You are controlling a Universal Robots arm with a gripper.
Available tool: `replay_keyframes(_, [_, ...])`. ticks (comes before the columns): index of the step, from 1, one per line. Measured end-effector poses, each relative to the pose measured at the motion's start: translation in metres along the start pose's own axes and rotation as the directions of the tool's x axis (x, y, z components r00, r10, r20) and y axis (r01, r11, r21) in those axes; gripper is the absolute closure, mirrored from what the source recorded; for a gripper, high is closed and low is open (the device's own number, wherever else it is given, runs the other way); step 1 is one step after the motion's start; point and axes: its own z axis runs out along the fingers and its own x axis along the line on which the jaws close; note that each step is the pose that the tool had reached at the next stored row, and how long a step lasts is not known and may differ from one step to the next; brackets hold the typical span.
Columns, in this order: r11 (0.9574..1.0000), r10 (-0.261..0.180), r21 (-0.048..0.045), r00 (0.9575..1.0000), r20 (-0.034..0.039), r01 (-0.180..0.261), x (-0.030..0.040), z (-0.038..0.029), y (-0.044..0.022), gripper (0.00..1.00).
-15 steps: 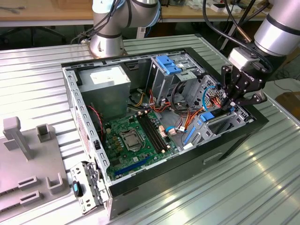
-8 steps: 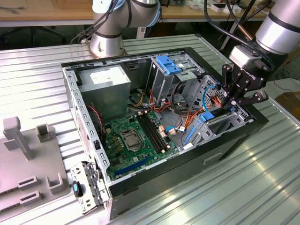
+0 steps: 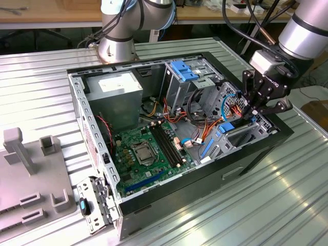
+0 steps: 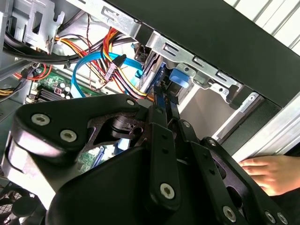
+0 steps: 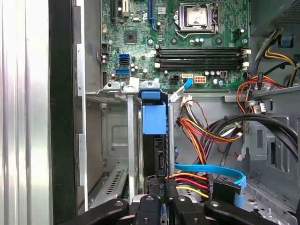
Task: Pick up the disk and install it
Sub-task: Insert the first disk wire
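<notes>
The disk (image 5: pixel 153 119) stands on edge in the drive bay at the case's corner, its bright blue carrier facing the first wrist view. My gripper (image 5: pixel 162 188) is above that bay with its black fingers (image 5: pixel 173 192) drawn together on the disk's upper edge. In the second wrist view the fingertips (image 4: pixel 158 104) meet on a thin blue strip of the carrier (image 4: pixel 179 78). In the exterior view the gripper (image 3: pixel 249 114) hangs over the case's right end, with the disk (image 3: pixel 229 129) just below it inside the metal cage.
The open case holds the green motherboard (image 3: pixel 148 148), a grey power supply (image 3: pixel 114 92), and orange, red and blue cables (image 5: pixel 201 133) beside the bay. A second arm's base (image 3: pixel 118 41) stands behind. Grey fixtures (image 3: pixel 31 174) lie at the exterior view's left. A person's hand (image 4: pixel 268 172) rests outside the case.
</notes>
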Motion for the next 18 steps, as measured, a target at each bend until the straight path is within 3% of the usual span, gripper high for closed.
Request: replay_keyframes(18, [1.0000,0.000,0.0000,1.0000,-0.0003,0.000,-0.0002,0.0036,0.0001,0.83])
